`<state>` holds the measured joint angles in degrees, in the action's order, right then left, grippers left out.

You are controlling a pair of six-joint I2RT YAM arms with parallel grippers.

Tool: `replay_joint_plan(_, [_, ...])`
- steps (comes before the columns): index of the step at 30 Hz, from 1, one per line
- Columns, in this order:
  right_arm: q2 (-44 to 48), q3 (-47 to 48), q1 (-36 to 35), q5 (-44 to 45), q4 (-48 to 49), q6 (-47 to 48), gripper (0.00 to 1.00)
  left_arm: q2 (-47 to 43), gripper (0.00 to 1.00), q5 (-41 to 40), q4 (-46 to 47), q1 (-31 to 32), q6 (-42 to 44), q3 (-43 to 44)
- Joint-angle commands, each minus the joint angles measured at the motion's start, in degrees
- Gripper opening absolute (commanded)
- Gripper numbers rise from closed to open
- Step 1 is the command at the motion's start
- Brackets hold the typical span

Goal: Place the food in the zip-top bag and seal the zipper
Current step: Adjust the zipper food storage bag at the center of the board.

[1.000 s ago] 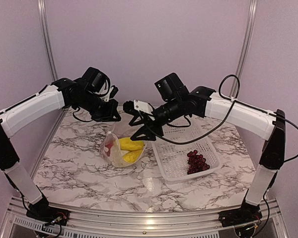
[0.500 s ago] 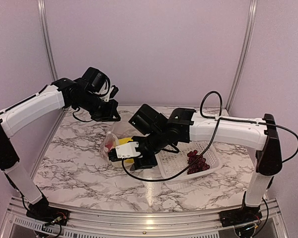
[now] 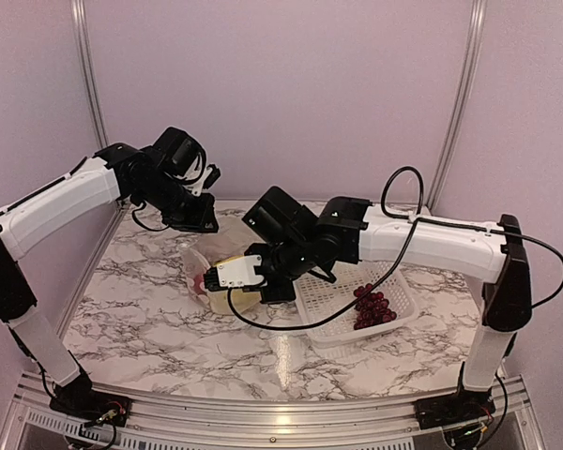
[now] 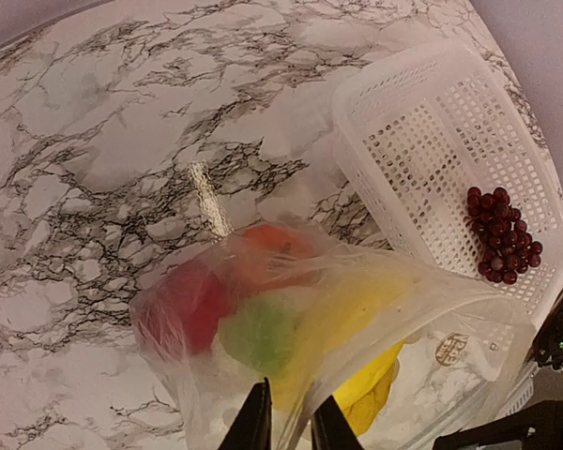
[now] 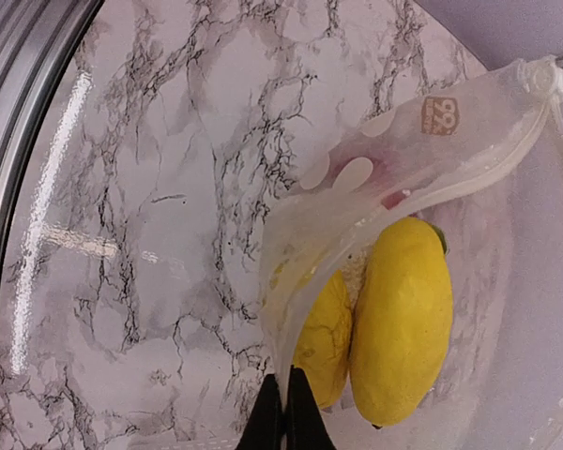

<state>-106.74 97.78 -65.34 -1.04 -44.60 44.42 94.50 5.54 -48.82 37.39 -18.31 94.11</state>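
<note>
The zip-top bag (image 3: pixel 213 274) lies slumped on the marble between both arms, mouth agape. Through its film show a red piece (image 4: pixel 183 309), a green leaf (image 4: pixel 258 333), an orange piece (image 4: pixel 274 239) and two yellow pieces (image 5: pixel 403 319) (image 5: pixel 324 349). My right gripper (image 5: pixel 283 412) is shut on the bag's near rim, where the zipper (image 5: pixel 432 173) curves away from it. My left gripper (image 4: pixel 289 422) stands just above the far rim, jaws a narrow gap apart with film running between them. The dark purple grapes (image 3: pixel 372 307) lie in the basket.
The white perforated basket (image 3: pixel 330 323) sits right of the bag, under the right forearm, its near corner by the table's front right. Purple walls and metal posts close the back and sides. The table's metal rail runs along the front edge.
The right arm lowered at the bag's mouth and shut on its near rim. The left jaws parted slightly, and that gripper shifted a little.
</note>
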Motion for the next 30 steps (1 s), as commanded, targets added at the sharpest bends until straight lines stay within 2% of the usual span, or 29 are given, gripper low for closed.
replay_joint_plan(1, [3.2, 4.6, 0.6, 0.8, -1.1, 0.8, 0.00, -0.5, 0.11, -4.1, -6.4, -0.5, 3.5, 2.6])
replay_joint_plan(6, [3.3, 4.5, 1.6, 0.1, -1.2, 0.7, 0.00, -0.2, 0.00, -4.4, -6.6, -0.4, 3.5, 2.7])
replay_joint_plan(16, [4.7, 9.3, 7.3, -9.2, -2.4, -1.3, 0.00, 0.9, 0.00, -4.5, -6.4, -0.4, 3.5, 4.4])
replay_joint_plan(24, [3.6, 4.8, 7.6, -9.2, -2.1, -1.2, 0.03, 3.4, 0.00, -2.2, -5.1, -0.4, 2.4, 3.5])
replay_joint_plan(27, [4.1, 3.8, 7.6, -9.5, -2.2, -1.5, 0.10, 3.3, 0.00, -1.4, -4.8, -0.3, 1.6, 3.0])
replay_joint_plan(30, [6.1, 3.6, 7.6, -11.6, -2.3, -2.2, 0.29, 2.5, 0.00, -1.2, -3.9, -0.3, 1.2, 2.1])
